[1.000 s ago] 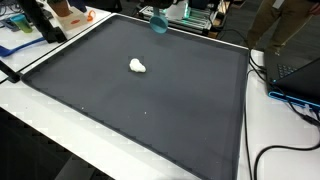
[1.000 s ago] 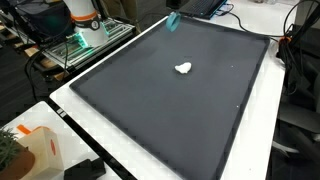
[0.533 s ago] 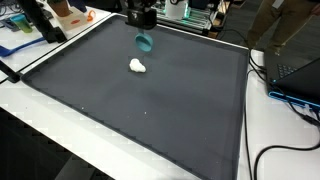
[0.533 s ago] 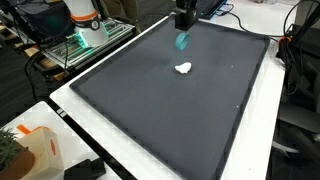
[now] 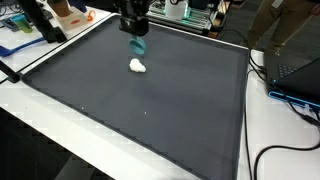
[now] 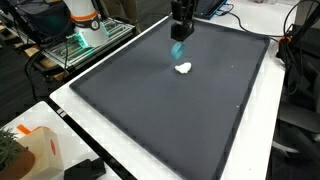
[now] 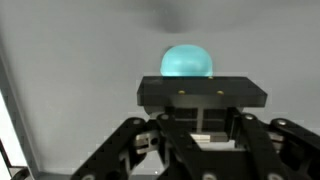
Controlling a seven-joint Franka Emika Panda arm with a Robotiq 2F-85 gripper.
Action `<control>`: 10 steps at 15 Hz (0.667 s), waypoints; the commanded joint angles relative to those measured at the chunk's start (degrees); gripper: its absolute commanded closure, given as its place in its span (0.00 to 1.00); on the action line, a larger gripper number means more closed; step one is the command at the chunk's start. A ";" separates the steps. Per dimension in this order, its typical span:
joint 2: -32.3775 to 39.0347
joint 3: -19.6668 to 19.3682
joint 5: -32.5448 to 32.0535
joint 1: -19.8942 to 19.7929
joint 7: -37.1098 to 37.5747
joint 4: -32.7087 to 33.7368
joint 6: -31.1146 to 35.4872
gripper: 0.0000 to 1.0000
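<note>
On the white table (image 5: 35, 125) lies a large dark grey fabric mat (image 5: 150, 120), and the change of the last second happens over its far part. A second ago a small turquoise rounded plastic piece (image 5: 138, 46) hung at the mat's far edge with the arm almost out of frame. Now the black two-finger gripper (image 5: 136, 38) has come down and inward, and its lower part shows in both exterior views. The claw is clamped part-open on a black block fixed to the turquoise piece, which hangs below the fingertips well above the mat, not resting on it as far as the frames show. By my judgement the carry has brought the piece from the border to a spot just behind a small white crumpled lump (image 5: 138, 66), but well above it. In an exterior view the turquoise piece (image 6: 178, 50) looks taller than wide, so its long axis runs roughly up and down, in line with the fingers, slightly tilted. In the wrist view its domed end (image 7: 187, 60) points away from the wrist toward the mat; I cannot tell whether it is hollow. To the right, off the mat, sits a dark laptop (image 5: 300, 72), well apart.
</note>
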 commanded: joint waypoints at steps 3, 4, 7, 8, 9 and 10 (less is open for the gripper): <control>2.69 -0.58 -1.81 0.19 0.94 0.20 4.84 0.78; 3.26 -0.68 -2.24 0.29 1.27 0.26 4.85 0.78; 4.85 -0.83 -2.34 0.44 1.22 0.49 5.21 0.78; 5.36 -0.81 -2.00 0.44 0.88 0.51 5.80 0.78; 5.92 -0.87 -2.30 0.54 0.88 0.38 6.78 0.78; 6.52 -0.90 -2.26 0.56 0.70 0.41 7.45 0.78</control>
